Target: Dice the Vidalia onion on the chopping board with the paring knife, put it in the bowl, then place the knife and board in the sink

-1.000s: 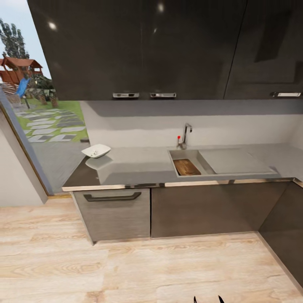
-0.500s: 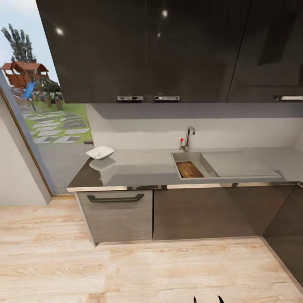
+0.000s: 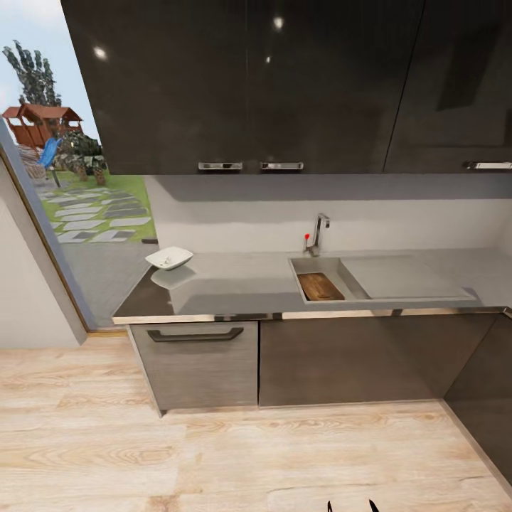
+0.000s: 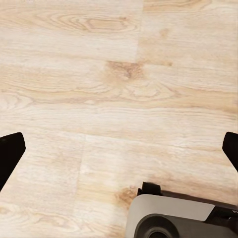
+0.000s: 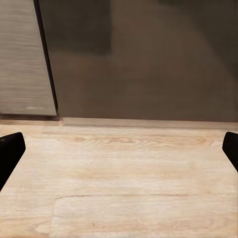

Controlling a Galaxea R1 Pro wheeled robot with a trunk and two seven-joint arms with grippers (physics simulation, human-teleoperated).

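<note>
Both my grippers, left (image 4: 119, 153) and right (image 5: 119, 151), have jaws spread wide, empty, over wood floor (image 3: 213, 455). Ahead, the board (image 3: 319, 286) lies in the sink (image 3: 384, 277); the bowl (image 3: 169, 258) sits on the countertop (image 3: 227, 284) far left.

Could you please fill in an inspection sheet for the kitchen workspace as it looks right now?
Surface: countertop, glossy grey, above a grey drawer front.
Job's things: chopping board lies in the sink; bowl sits on the countertop's far left end; contents too small to tell.
Clutter: nothing seen.
Grippers: left tool and right tool both open, holding nothing, over the wooden floor.
Cables: nothing seen.
Surroundings: dark wall cabinets, tap with red knob, window onto a garden.
</note>
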